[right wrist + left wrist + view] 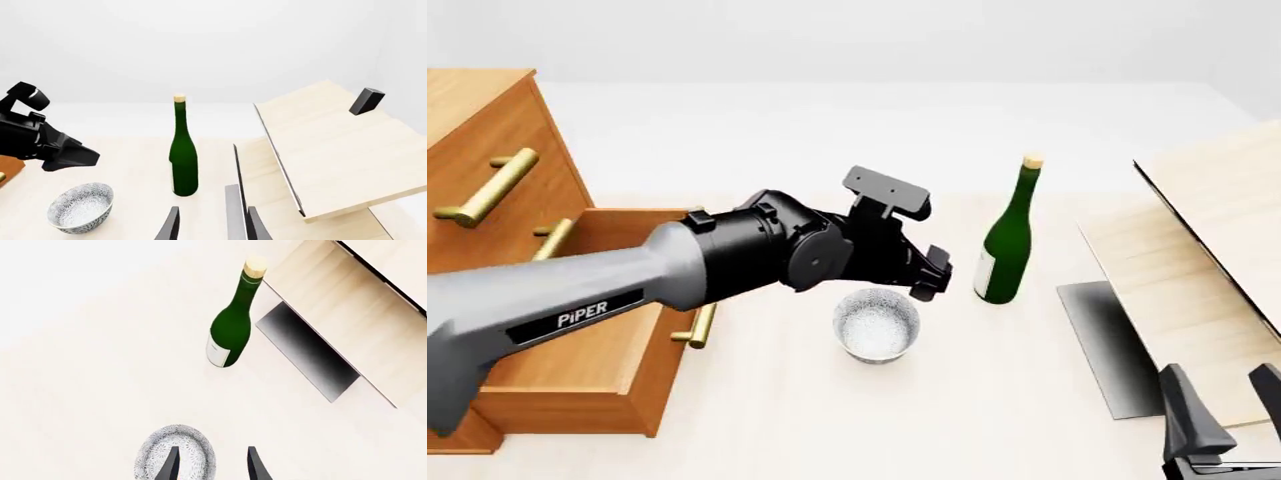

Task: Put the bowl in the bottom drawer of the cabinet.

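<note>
We see the bowl (877, 323) upright on the table (988, 400), near the green bottle (1004, 240) | bottom drawer (587, 330) of the cabinet (481, 130) pulled out | left gripper (212, 467) above bowl, jaws apart, empty | right gripper (212, 225) low at table edge, jaws apart, empty

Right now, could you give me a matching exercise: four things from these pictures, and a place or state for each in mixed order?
Things:
1. bowl
2. green bottle
3. bottom drawer
4. right claw

Descriptions:
A. pulled open
B. upright, cork on top
C. low by the near table edge
D. on the table under the left claw

Pairs: 1-D, 2-B, 3-A, 4-C
</note>
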